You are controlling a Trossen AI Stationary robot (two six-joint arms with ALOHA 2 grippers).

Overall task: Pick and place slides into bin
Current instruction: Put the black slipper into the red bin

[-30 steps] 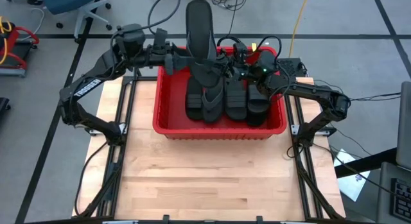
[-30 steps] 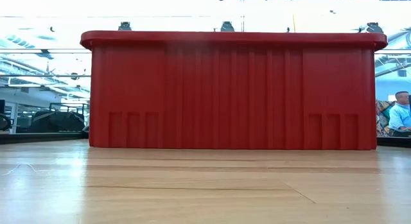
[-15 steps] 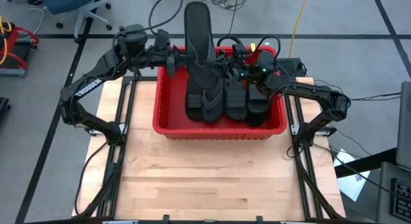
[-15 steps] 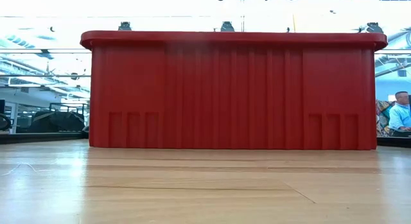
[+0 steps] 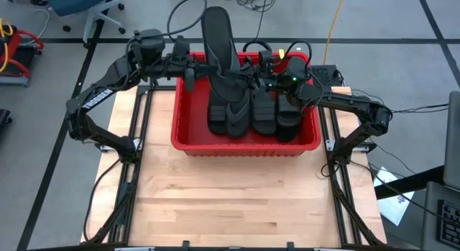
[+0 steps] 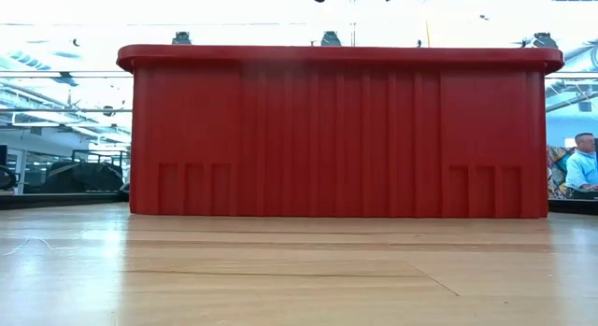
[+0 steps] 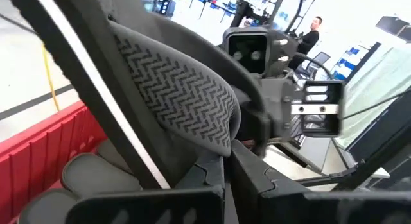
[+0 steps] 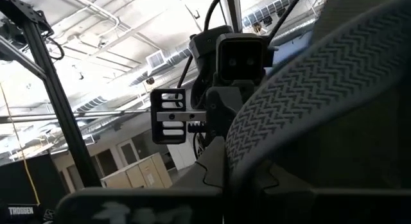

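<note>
Black slide (image 5: 218, 37) upright, zigzag strap, pinched between left claw (image 5: 192, 66) and right claw (image 5: 253, 72), over red bin (image 5: 188, 139) far rim; near tabletop (image 5: 230, 201) bare.

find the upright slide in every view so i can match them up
High view: the upright slide stands over the bin's far rim, between both claws.
Low view: not visible; the bin wall fills the frame.
Left wrist view: zigzag strap, centre.
Right wrist view: zigzag strap, right.
Shared landmark: the red bin, except in the right wrist view.
</note>
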